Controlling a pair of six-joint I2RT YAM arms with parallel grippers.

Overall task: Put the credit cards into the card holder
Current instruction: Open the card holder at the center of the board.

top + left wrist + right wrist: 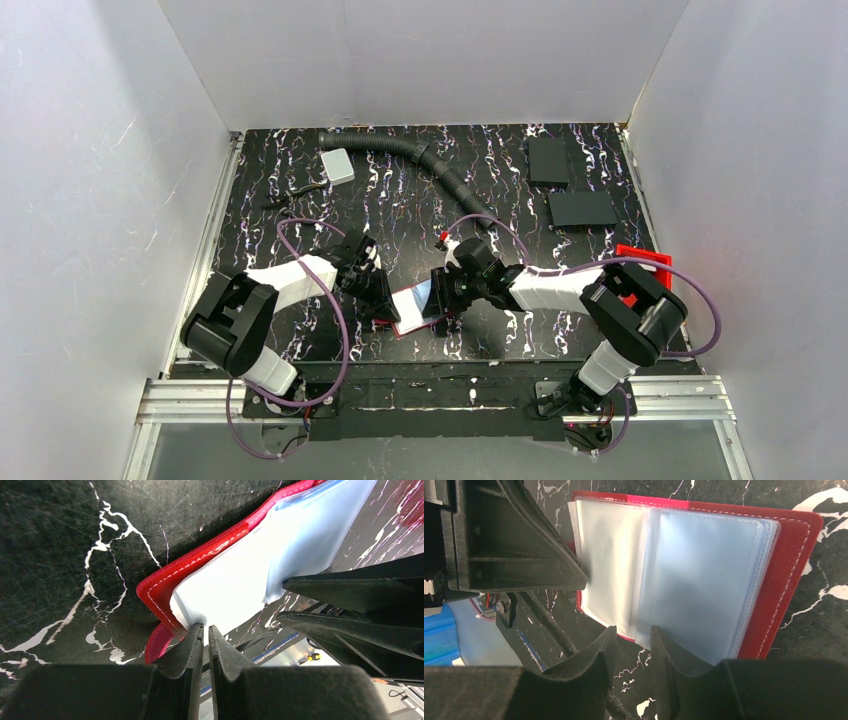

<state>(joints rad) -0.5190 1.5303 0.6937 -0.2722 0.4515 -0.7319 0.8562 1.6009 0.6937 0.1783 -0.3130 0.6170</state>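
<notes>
The table (pixel 400 200) is black, veined with white and purple, and closed in by plain white walls (pixel 420 60) at the back and both sides. In the overhead view, taking the tabletop as the dial, a ribbed black hose (pixel 420 152) curves across 12 o'clock. Two black slabs (pixel 548 160) lie well apart from the arms at 1 to 2 o'clock. A red bin (pixel 650 262) sits at 3 to 4 o'clock, partly behind the right arm. A small grey-white rectangle (pixel 338 165) rests at 11 o'clock; whether it is a card cannot be told.

The card holder (pixel 412 308) lies open at 6 o'clock, near the front edge. The left gripper (pixel 385 305) is at its 9 o'clock side and the right gripper (pixel 442 300) at its 3 o'clock side.

Only the wrist cameras show the detail. The left wrist view shows the left fingers (pixel 192 645) nearly pressed together, nipping the holder's edge where the clear sleeve meets the red cover. The right wrist view shows the red cover (pixel 794 555) flat on the table with its clear sleeves (pixel 704 580) fanned on top. The right fingers (pixel 599 655) stand parted, with the near edge of the sleeves just at the gap and not clamped. No card can be made out inside the sleeves.
</notes>
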